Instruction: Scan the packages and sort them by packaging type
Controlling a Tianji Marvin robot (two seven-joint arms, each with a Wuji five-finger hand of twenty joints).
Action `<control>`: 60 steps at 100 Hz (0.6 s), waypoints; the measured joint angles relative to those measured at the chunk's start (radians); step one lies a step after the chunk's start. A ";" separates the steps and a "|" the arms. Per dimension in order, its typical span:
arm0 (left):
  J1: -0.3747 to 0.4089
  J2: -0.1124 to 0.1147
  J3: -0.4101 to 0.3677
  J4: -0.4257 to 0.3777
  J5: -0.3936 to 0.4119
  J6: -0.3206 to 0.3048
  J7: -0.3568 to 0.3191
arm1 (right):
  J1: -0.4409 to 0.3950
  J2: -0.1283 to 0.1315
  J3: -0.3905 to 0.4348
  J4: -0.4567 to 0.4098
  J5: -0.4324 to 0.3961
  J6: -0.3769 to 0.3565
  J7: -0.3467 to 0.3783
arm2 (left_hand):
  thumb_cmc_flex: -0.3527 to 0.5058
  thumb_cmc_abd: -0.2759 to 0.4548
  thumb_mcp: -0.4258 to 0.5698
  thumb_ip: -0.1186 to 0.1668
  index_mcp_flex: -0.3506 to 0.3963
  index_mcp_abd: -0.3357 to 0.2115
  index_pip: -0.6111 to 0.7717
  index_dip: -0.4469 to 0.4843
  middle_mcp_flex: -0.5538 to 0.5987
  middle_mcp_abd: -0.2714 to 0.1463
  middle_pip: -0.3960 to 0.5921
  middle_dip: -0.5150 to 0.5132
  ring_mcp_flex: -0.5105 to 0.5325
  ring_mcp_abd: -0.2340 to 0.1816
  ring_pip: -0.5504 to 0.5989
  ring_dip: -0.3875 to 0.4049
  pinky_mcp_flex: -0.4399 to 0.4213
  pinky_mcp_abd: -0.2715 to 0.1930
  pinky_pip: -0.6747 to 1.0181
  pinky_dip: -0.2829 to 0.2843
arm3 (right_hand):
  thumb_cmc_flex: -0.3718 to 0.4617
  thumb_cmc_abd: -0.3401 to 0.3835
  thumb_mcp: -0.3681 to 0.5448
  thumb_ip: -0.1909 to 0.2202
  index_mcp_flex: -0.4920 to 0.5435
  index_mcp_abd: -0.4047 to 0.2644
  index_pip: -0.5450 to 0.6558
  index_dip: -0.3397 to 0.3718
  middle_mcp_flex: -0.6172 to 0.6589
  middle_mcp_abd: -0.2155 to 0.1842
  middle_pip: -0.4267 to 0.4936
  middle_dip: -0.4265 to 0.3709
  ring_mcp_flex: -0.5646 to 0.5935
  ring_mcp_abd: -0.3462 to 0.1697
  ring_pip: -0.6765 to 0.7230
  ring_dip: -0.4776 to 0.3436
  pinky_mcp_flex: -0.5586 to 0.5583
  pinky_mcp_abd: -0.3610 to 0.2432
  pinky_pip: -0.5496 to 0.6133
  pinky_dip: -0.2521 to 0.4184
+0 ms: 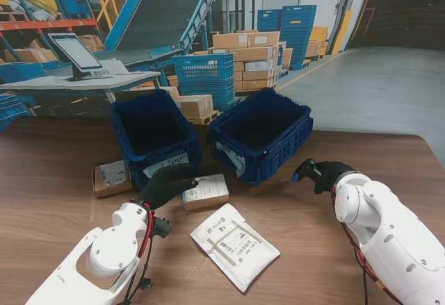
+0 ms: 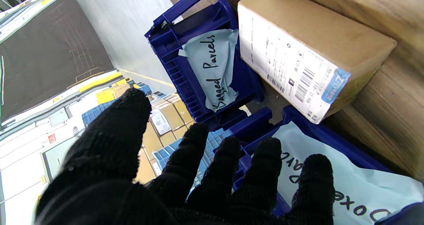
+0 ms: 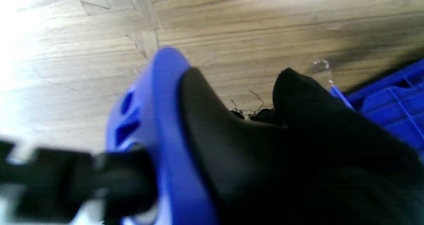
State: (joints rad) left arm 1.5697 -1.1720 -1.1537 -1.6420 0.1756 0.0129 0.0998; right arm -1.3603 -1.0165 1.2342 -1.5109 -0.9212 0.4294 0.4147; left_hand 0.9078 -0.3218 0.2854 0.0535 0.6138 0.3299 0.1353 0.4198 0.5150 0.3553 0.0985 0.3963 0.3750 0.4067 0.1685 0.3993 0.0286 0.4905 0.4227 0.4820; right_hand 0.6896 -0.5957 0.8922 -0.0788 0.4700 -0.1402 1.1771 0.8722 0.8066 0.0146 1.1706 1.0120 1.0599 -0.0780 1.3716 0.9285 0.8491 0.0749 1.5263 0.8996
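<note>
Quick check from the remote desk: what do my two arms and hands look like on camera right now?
Both arms have glossy white rounded shells; red and black cables run along each. The left hand and right hand both wear black knitted gloves, the weave clear in the left wrist view. No markings are visible.

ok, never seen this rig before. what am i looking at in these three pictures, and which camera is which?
A two-armed robot with black-gloved five-finger hands at a brown wooden table. The wide picture looks down from its stand; the other two come from wrist cameras looking along the fingers, shown upside down.

On the table: two dark blue plastic crates with handwritten paper labels, a small brown cardboard box beside the left hand, another labelled cardboard box farther left, and a flat white bagged parcel nearer to me.

The left hand is open and holds nothing. The right hand grips a blue and black handheld scanner.
</note>
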 measured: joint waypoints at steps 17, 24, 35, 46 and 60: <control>-0.002 0.002 0.010 0.002 0.000 -0.002 -0.007 | -0.074 -0.006 0.067 -0.117 -0.020 0.000 0.009 | 0.000 0.000 0.000 0.000 0.000 0.000 0.000 0.000 0.000 0.000 0.000 0.000 0.000 0.000 0.000 0.000 0.000 0.000 0.000 0.000 | -0.008 -0.002 0.012 -0.001 0.000 0.000 0.002 0.000 0.001 0.000 0.001 0.003 0.005 -0.003 0.003 0.000 0.006 0.000 0.005 0.000; -0.003 0.002 0.014 0.003 0.003 -0.002 -0.010 | -0.110 -0.007 0.095 -0.165 -0.027 -0.002 0.009 | 0.000 0.000 0.000 0.000 0.000 0.000 0.000 0.000 0.000 0.000 0.000 0.000 0.000 0.000 0.000 0.000 0.000 0.000 0.000 0.000 | -0.008 -0.002 0.012 -0.001 0.000 0.000 0.002 0.000 0.003 0.000 0.001 0.003 0.007 -0.004 0.004 0.000 0.006 0.000 0.006 0.000; -0.007 0.003 0.021 0.005 0.008 -0.001 -0.011 | -0.169 -0.011 0.137 -0.234 -0.028 -0.012 0.001 | 0.000 0.000 0.000 0.000 0.000 0.000 0.000 0.000 0.000 0.000 0.000 0.000 0.000 0.000 0.000 0.000 0.000 0.000 0.000 0.000 | -0.008 -0.003 0.013 -0.001 0.000 0.000 0.002 0.000 0.011 -0.001 0.001 0.003 0.009 -0.004 0.008 0.000 0.006 0.000 0.006 0.000; -0.010 0.004 0.026 0.006 0.013 -0.001 -0.012 | -0.229 -0.014 0.173 -0.295 -0.026 -0.030 -0.017 | 0.000 0.000 0.000 0.000 0.000 0.000 0.000 0.000 0.000 0.000 0.000 0.000 0.000 0.000 0.000 0.000 0.000 0.000 0.000 0.000 | -0.008 -0.003 0.013 -0.001 0.000 0.000 0.002 0.000 0.011 -0.001 0.001 0.003 0.009 -0.004 0.008 0.000 0.006 -0.001 0.006 0.001; -0.011 0.005 0.034 0.005 0.030 0.004 -0.013 | -0.293 -0.018 0.206 -0.367 0.028 -0.042 -0.047 | 0.000 0.000 0.000 0.000 0.000 0.000 0.000 0.000 0.000 0.000 0.000 0.000 0.000 0.000 0.000 0.000 0.000 -0.001 0.000 0.000 | -0.008 -0.003 0.013 -0.001 0.000 0.000 0.002 0.000 0.011 -0.001 0.002 0.003 0.009 -0.004 0.008 0.000 0.006 -0.001 0.006 0.001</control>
State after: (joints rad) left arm 1.5582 -1.1670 -1.1193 -1.6366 0.2059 0.0167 0.0869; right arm -1.6537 -1.0342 1.4400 -1.8778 -0.8929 0.3870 0.3680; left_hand 0.9078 -0.3217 0.2854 0.0535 0.6138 0.3299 0.1353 0.4198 0.5151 0.3553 0.0985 0.3963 0.3750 0.4067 0.1685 0.3993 0.0286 0.4899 0.4226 0.4822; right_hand 0.6815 -0.5988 0.9056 -0.0797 0.4701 -0.1399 1.1795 0.8723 0.8178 0.0140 1.1721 1.0150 1.0691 -0.0817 1.3794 0.9285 0.8554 0.0744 1.5321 0.9004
